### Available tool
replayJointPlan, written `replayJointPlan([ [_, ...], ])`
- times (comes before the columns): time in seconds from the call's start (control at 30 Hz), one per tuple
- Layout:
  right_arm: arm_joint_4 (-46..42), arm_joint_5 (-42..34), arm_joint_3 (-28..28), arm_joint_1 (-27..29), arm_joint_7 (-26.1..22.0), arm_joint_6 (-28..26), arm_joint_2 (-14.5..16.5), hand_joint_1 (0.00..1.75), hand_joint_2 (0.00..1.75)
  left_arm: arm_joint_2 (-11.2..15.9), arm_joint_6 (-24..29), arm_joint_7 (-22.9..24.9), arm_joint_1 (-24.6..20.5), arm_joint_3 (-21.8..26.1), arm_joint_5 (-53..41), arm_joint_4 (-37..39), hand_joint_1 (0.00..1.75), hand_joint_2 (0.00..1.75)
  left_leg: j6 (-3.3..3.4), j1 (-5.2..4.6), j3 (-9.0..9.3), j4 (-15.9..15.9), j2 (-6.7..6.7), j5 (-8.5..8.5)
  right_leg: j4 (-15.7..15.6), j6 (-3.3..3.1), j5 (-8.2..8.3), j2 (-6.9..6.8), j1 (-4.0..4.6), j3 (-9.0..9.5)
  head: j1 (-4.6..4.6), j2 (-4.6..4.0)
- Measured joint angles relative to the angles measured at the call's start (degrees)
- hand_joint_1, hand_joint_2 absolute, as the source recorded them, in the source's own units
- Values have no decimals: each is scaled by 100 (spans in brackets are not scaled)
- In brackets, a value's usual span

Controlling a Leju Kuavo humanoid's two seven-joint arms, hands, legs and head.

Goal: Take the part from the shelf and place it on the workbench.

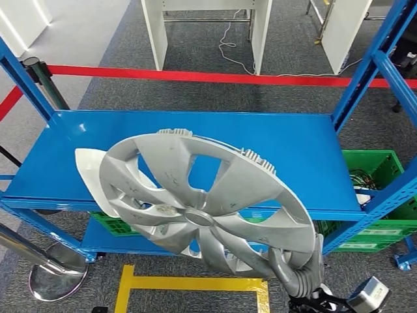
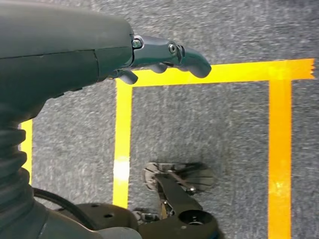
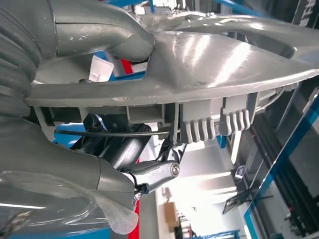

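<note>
Carry step: right hand (image 1: 300, 277) grips the silver wheel cover (image 1: 197, 202) by its rim, raised off the blue shelf (image 1: 305, 150) beyond; left hand (image 2: 165, 55) hangs loosely curled, holding nothing; next, probably, turning toward the workbench.

A blue metal shelf (image 1: 305, 147) stretches across the head view, its top deck broad and flat between blue uprights at each end. Near the deck's front left corner, a white curved piece (image 1: 88, 173) juts out from behind the wheel cover, partly hidden. On a lower level, green crates (image 1: 378, 225) sit toward the right end, and another green crate (image 1: 113, 226) peeks out under the front edge further left. Under it all, grey carpet floor (image 1: 206, 55), with yellow tape (image 1: 191, 284) marking a box by the shelf's front and a red barrier belt strung behind the shelf.
</note>
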Motion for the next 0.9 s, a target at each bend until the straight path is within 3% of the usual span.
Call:
replayJointPlan([
  [0.03,3,28,29,1,1,-71,-1,175,175,-5,5,-1,10,14,-12,0,0,175,-25,10,-74,376,0,-267,9,-10,54,-1,0,-55,-7,0],
  [0.07,8,48,54,-1,1,-120,-2,175,175,-11,9,-2,17,22,-17,0,0,175,-43,20,-109,694,0,-421,24,-8,106,-2,1,-116,-9,0],
  [0.1,15,62,75,-2,1,-158,-3,175,175,-18,12,-4,24,27,-22,-1,0,175,-53,30,-76,863,0,-444,45,-2,152,-3,1,-193,-7,0],
  [0.13,23,73,102,-3,1,-192,-7,175,175,-25,15,-10,29,32,-25,-1,0,175,-57,39,48,826,0,-348,70,8,190,-3,0,-267,-8,0],
  [0.2,40,85,169,-10,1,-264,-17,175,175,-32,20,-28,33,48,-38,-2,0,175,-42,54,541,182,-7,-59,128,39,248,2,-3,-392,-8,0],
  [0.27,50,89,225,-24,1,-318,-28,175,175,-40,22,-49,29,64,-50,-2,0,175,-10,45,1011,-577,-35,4,172,97,306,8,7,-473,-5,0],
  [0.33,56,90,271,-40,1,-339,-38,175,175,-55,23,-66,29,74,-55,-2,0,175,34,19,1132,-837,-54,-40,173,171,389,8,12,-512,-1,0],
  [0.4,66,91,307,-46,1,-343,-52,175,175,-73,25,-76,44,93,-55,-2,0,175,113,17,1046,-850,-32,41,176,246,416,18,3,-542,-2,0],
  [0.47,80,91,322,-48,1,-346,-72,175,175,-81,29,-81,51,123,-55,-2,0,175,211,25,924,-873,2,157,413,295,104,23,0,-663,13,0],
  [0.53,97,92,334,-54,2,-349,-92,175,175,-86,32,-84,47,143,-57,-2,0,175,269,2,767,-868,19,280,1054,306,-473,18,1,-852,32,0],
  [0.57,105,93,339,-55,2,-353,-100,175,175,-90,31,-85,47,148,-58,-2,0,175,281,-20,676,-860,26,345,1406,303,-652,17,4,-908,36,0],
  [0.6,116,96,344,-58,3,-364,-109,175,175,-95,31,-85,47,154,-62,-2,0,175,293,-44,580,-850,34,412,1667,292,-690,17,10,-910,37,0],
  [0.67,141,111,360,-69,3,-413,-123,175,175,-100,31,-88,47,161,-75,-2,0,175,301,-89,404,-831,48,536,1642,235,-382,17,39,-657,36,0],
  [0.7,153,123,376,-85,3,-447,-132,175,175,-105,32,-90,45,163,-92,-2,0,175,301,-103,340,-821,50,592,1341,183,-219,20,66,-387,34,0],
  [0.73,162,136,401,-109,3,-481,-140,175,175,-114,36,-93,42,164,-113,-3,0,175,293,-124,292,-810,48,645,887,128,-166,19,101,-33,36,0],
  [0.8,177,153,457,-166,3,-538,-160,175,175,-143,48,-96,37,166,-165,-6,0,175,268,-144,241,-791,45,758,37,56,-290,19,147,543,33,0],
  [0.83,183,157,480,-186,1,-557,-168,175,175,-156,54,-97,37,166,-184,-8,0,175,246,-147,217,-791,44,816,-202,45,-364,16,163,674,36,0],
  [0.9,203,160,512,-202,-3,-579,-179,175,175,-168,65,-96,42,167,-203,-8,0,175,186,-139,156,-776,26,848,-290,12,-329,3,147,606,35,0],
])
